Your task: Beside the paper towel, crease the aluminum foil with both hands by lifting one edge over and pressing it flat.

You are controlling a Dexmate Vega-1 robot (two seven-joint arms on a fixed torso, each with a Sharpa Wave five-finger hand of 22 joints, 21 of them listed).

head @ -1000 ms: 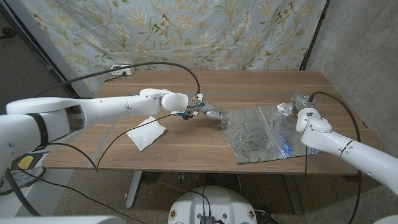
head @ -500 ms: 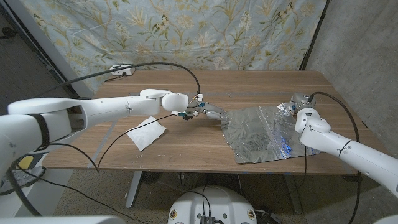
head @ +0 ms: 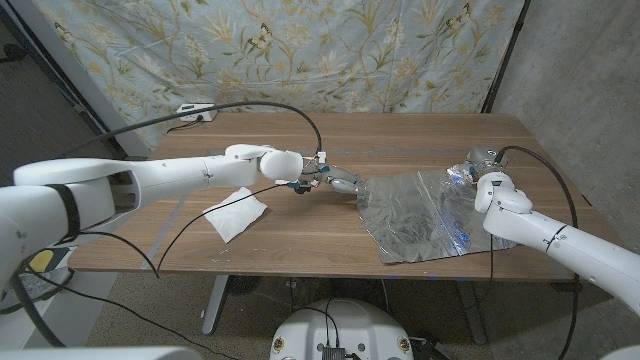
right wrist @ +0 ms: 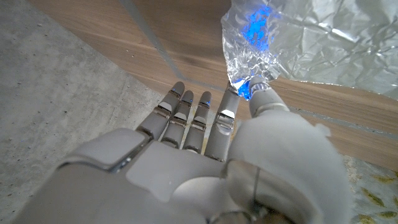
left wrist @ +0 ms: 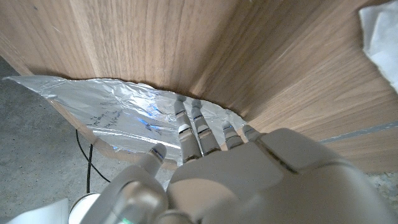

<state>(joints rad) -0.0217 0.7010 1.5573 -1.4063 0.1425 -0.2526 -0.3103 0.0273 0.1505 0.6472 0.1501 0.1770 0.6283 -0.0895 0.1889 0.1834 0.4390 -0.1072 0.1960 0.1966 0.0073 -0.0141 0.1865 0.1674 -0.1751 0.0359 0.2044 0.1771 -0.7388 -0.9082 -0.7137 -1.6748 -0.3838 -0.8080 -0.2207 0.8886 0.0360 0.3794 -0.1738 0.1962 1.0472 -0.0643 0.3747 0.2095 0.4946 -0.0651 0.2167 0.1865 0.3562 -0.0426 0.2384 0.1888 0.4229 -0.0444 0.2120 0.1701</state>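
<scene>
Aluminum foil (head: 415,213), one crinkled sheet, lies spread on the wooden desk (head: 300,225) at about four o'clock from the desk's middle, with its right edge lifted and rumpled. Judging by how it lies, the crease is not yet made: no edge has been brought over and pressed flat, and the sheet is mostly a single layer, so the fold and the pressing are both left to do.

At the foil's nine o'clock corner the left hand (head: 330,180) reaches in, its fingers (left wrist: 189,127) straight and side by side with their tips on the foil's edge in the left wrist view; it holds nothing that I can see, only touches the sheet. At the foil's three o'clock side is the right hand (head: 497,190). In the right wrist view its thumb tip meets a puckered corner of foil (right wrist: 255,37) while its other fingers (right wrist: 186,118) lie straight beneath; whether that corner is truly pinched I cannot tell.

Further out, one white paper towel (head: 236,214) lies at nine o'clock from the foil, well apart from it, just below the left forearm. So: one foil sheet, one paper towel, two hands.
</scene>
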